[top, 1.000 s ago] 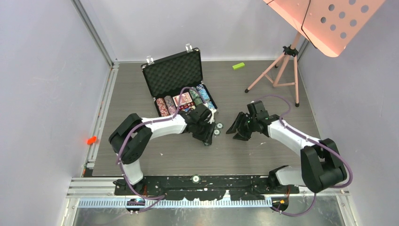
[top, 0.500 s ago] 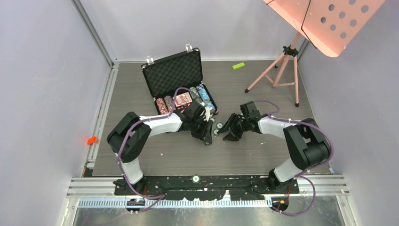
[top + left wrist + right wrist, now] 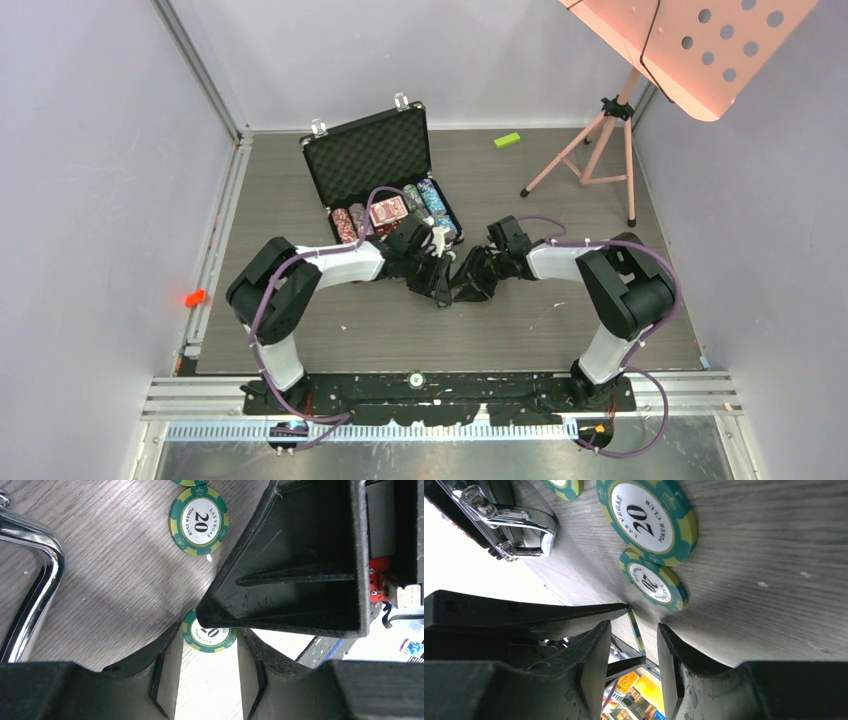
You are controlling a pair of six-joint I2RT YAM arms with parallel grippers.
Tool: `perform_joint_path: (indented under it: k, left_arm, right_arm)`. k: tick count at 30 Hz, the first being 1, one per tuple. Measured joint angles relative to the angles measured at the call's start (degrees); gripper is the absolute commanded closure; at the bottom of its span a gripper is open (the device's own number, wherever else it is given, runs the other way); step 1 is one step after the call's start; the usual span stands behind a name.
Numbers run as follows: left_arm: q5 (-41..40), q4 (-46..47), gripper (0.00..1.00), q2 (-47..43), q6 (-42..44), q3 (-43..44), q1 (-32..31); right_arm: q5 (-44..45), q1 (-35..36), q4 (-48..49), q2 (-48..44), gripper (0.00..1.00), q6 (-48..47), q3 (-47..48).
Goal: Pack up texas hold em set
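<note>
The black case [image 3: 368, 160] lies open at the back, with rows of chips [image 3: 420, 200] and a red deck [image 3: 389, 210] inside. My left gripper [image 3: 209, 630] is shut on a green-and-yellow "20" poker chip [image 3: 207, 640], gripping it by its edges just above the table. My right gripper [image 3: 634, 626] is open, with its fingers either side of that chip [image 3: 638, 636], which shows edge-on with gaps both sides. Three more chips [image 3: 646, 517] [image 3: 654, 582] lie flat on the table. In the top view both grippers [image 3: 441, 288] [image 3: 468, 284] meet in front of the case.
The case's silver handle [image 3: 519, 525] lies close to the loose chips. A small green block [image 3: 507, 140] and a pink tripod stand [image 3: 600, 150] are at the back right. A red object [image 3: 194, 297] sits off the left edge.
The right arm swung left until its gripper met the left gripper, and its jaws narrowed a little. Two of the loose chips on the table are now hidden beneath it in the top view. The left arm stayed put.
</note>
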Motion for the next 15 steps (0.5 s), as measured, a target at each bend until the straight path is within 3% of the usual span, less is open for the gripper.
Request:
perform_joint_path:
  k: [5, 9, 13, 15]
  left_arm:
    - [0.74, 0.83, 0.67, -0.13, 0.09, -0.55, 0.37]
    - [0.81, 1.38, 0.67, -0.48, 0.13, -1.05, 0.46]
    - [0.76, 2.10, 0.67, -0.79, 0.13, -1.57, 0.61]
    - [0.76, 2.40, 0.67, -0.92, 0.11, -1.81, 0.68]
  right_arm:
    - [-0.48, 0.04, -0.79, 0.28, 0.78, -0.26, 0.33]
    - [-0.66, 0.04, -1.03, 0.28, 0.87, -0.20, 0.35]
    - [-0.76, 0.04, -1.03, 0.28, 0.88, 0.02, 0.35]
    - [-0.94, 0.04, -0.96, 0.28, 0.80, 0.31, 0.35]
